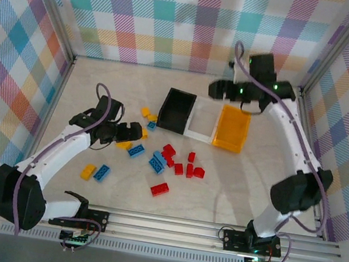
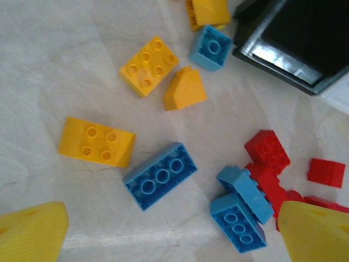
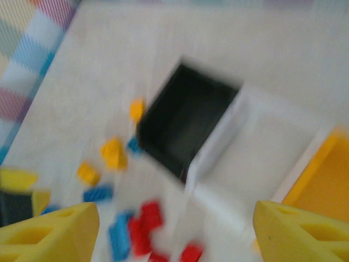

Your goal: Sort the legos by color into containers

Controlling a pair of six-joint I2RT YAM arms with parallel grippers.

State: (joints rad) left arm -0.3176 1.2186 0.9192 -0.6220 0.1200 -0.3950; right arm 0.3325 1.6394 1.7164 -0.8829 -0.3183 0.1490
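Observation:
Red, blue and yellow legos lie scattered on the table left of and below the containers: red ones (image 1: 179, 165), blue ones (image 1: 156, 163), yellow ones (image 1: 88, 171). The black bin (image 1: 176, 110), the white bin (image 1: 204, 122) and the orange bin (image 1: 233, 128) stand side by side. My left gripper (image 1: 136, 131) hovers open over the bricks; in its wrist view its mouth (image 2: 174, 240) lies just below an upside-down blue brick (image 2: 161, 176). My right gripper (image 1: 220, 88) hangs open and holds nothing, above the back of the white bin (image 3: 267, 147); that view is blurred.
Metal frame posts and checkered walls close in the table on three sides. In the left wrist view, yellow bricks (image 2: 97, 142) lie left of the blue one, a red and blue cluster (image 2: 256, 185) lies right, and the black bin's corner (image 2: 294, 38) is at the top right.

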